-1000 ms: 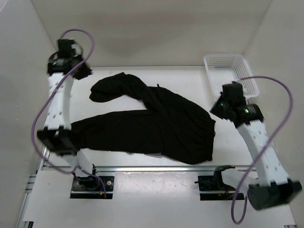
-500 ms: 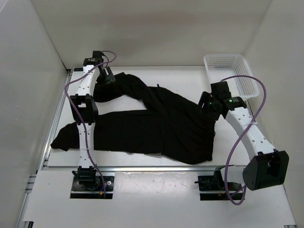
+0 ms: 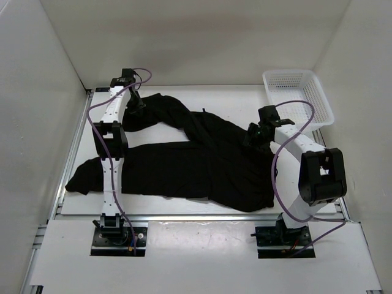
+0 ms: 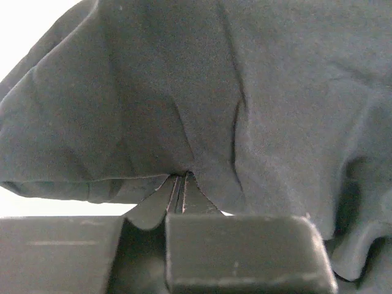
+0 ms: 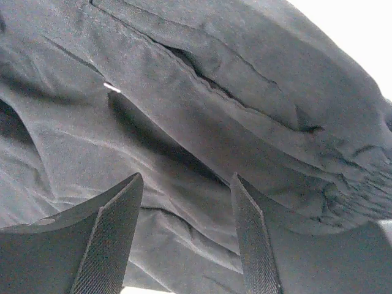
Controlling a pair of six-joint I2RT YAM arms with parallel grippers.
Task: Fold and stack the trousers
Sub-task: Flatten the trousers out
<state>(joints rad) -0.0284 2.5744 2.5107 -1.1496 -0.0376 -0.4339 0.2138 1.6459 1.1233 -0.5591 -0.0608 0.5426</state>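
Observation:
The black trousers (image 3: 202, 165) lie spread on the white table, waist to the right. One leg runs left to the table's edge. The other bends toward the far left. My left gripper (image 3: 136, 104) sits at the end of that far leg. In the left wrist view it (image 4: 180, 184) is shut, pinching a fold of the trousers (image 4: 184, 92). My right gripper (image 3: 253, 135) is low over the waist's far edge. The right wrist view shows it (image 5: 187, 179) open, with rumpled trousers fabric (image 5: 184, 92) just beyond its fingertips (image 5: 116, 220).
A white mesh basket (image 3: 298, 95) stands at the back right corner, just behind the right arm. White walls close in the table on the left, back and right. The metal rail (image 3: 196, 217) runs along the near edge.
Both arms came in from the sides onto the trousers. The left gripper dropped to the far leg's end and shut on it; the right moved left to the waist and opened.

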